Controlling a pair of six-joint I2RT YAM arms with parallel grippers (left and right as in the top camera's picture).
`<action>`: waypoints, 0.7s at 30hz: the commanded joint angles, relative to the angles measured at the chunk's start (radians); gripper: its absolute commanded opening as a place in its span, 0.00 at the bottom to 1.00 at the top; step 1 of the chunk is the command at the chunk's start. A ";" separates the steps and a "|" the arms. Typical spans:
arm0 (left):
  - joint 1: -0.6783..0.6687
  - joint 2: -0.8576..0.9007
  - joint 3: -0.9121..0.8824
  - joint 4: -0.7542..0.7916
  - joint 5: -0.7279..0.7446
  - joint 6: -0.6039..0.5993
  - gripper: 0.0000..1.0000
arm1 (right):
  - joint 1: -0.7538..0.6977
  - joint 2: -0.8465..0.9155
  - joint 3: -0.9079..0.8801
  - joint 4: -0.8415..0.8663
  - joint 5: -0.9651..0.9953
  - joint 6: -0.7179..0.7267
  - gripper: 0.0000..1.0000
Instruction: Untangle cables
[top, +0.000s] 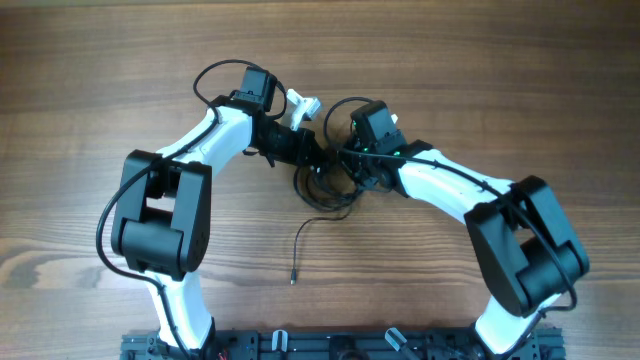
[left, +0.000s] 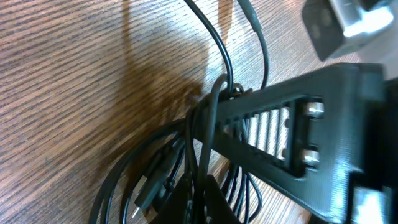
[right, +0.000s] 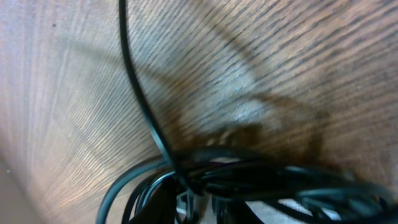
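Wooden table (top: 100, 80), bare grain. Take the cables (top: 325, 190) as your mark: a tangled black bundle mid-table, lying on the wood.

The left arm (top: 160, 210) reaches in from the bundle's left side and the right arm (top: 525, 245) from its right side. Both wrists meet over the bundle.

The left gripper (top: 306, 156) sits near the bundle's middle. In its wrist view the fingers (left: 292, 124) are pressed together, with several strands around them.

The right gripper (top: 352, 172) is low on the bundle's right edge. In its wrist view the loops fill the bottom of the picture and you cannot tell how the fingers stand.

One loose strand (top: 300, 240) trails from the bundle towards the robot's base, ending in a small plug (top: 293, 280).
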 joint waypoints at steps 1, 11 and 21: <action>0.002 0.013 -0.011 0.003 0.030 0.023 0.04 | 0.003 0.044 -0.005 0.016 0.018 0.004 0.22; 0.002 0.013 -0.011 0.003 0.001 0.023 0.04 | 0.002 0.055 -0.005 0.018 0.018 0.000 0.12; 0.002 0.013 -0.011 -0.017 -0.093 0.019 0.04 | -0.055 0.005 -0.005 0.163 -0.317 -0.184 0.04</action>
